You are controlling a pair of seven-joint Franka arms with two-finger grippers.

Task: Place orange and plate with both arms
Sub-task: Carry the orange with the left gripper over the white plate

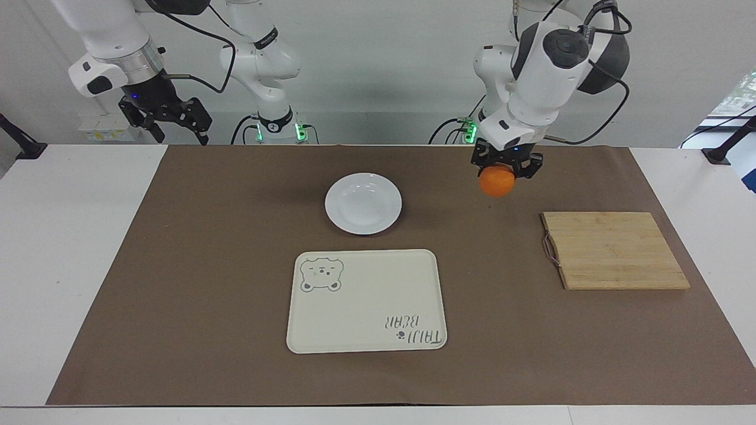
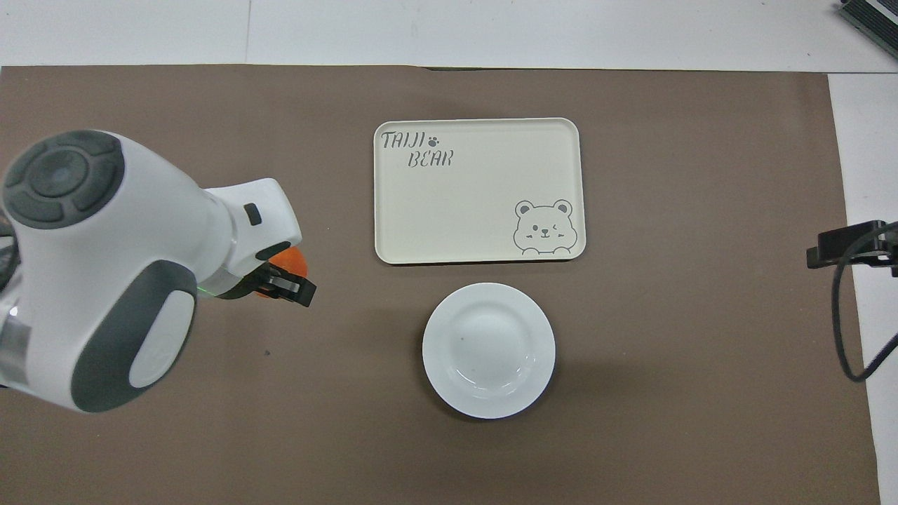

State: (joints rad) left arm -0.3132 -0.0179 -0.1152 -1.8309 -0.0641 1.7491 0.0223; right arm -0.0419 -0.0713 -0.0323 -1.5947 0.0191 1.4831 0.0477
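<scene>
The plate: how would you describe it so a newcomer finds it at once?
On the brown mat, find the big cream bear tray at the middle. The plate lies beside it, nearer to the robots. It is round, plain glossy white and smaller; the tray is rectangular and printed.

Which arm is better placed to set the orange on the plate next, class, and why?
Left. The left gripper is shut on the orange, raised over the brown mat beside the plate. The right gripper waits open at its own end of the table, holding nothing.
</scene>
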